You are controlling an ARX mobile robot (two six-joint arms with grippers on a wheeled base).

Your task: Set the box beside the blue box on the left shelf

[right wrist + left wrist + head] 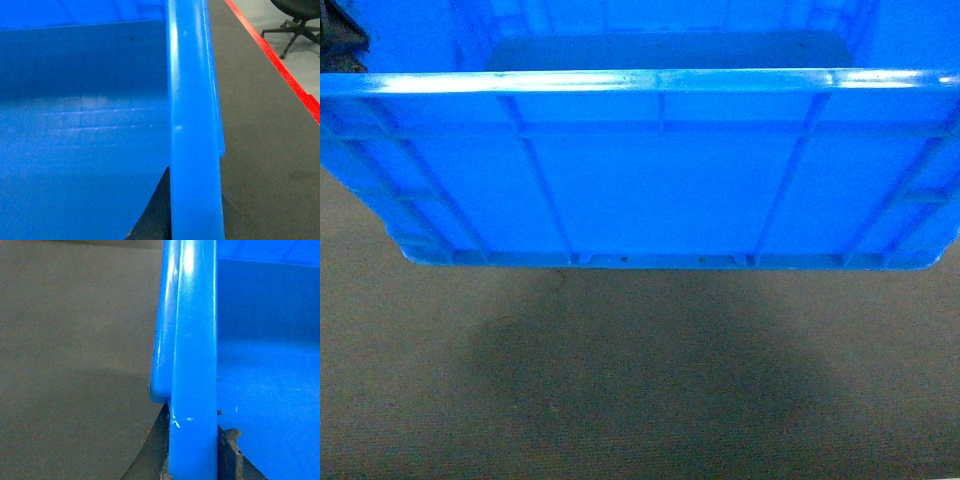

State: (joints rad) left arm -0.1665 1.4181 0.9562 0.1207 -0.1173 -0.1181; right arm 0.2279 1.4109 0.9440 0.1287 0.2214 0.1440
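Note:
The box (pixel 650 190), a big bright-blue crate with a thick rim and ribbed walls, fills the upper half of the head view and casts a dark shadow on the floor below. My left gripper (pixel 192 452) is shut on its left rim, with one dark finger (pixel 156 450) outside the wall and the other inside. In the right wrist view, my right gripper (pixel 196 205) is shut on the right rim of the box (pixel 192 100) in the same way. The crate's inside looks empty. The left shelf and the other blue box are out of view.
Grey carpet-like floor (pixel 640 400) lies under and around the crate. A red strip (pixel 280 65) runs along the floor on the right, with the base of an office chair (pixel 297 25) beyond it. A dark object (pixel 340 40) shows at the far left.

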